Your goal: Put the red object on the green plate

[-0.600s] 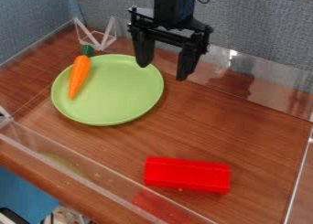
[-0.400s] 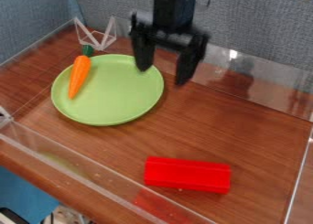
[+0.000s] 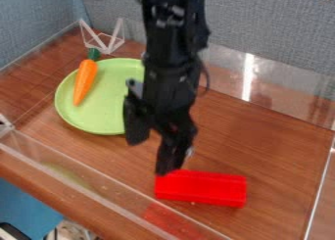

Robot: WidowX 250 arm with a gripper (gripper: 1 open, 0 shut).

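**Open hand above the near end of the red object**

We see one black robot arm reaching down from the top of the view, its hand [image 3: 159,148] pointing straight down over a dark wooden tabletop [image 3: 262,136]. The two fingers [image 3: 136,126] stand wide apart with nothing between them. The picture is a little blurred around the hand, so we cannot tell whether the fingertips touch the wood or hang just above it.

Just below and to the right of the hand, toward the front edge, lies the red object [image 3: 201,188], a flat bright red block resting lengthwise on the tabletop. One fingertip appears just beside the block's upper left corner; we cannot tell whether they touch.

Up and to the left of the hand sits the green plate [image 3: 124,115], round, shallow and lime green. The arm covers part of its right side. On the plate's left part, well apart from the hand, lies an orange carrot [image 3: 84,81] with a green top, pointing toward the front.

Behind the plate, farther from the hand, a small white wire-like frame [image 3: 100,34] stands near the blue-grey back wall [image 3: 39,19]. Low clear plastic walls [image 3: 281,82] border the tabletop, and the red object lies close to the front one
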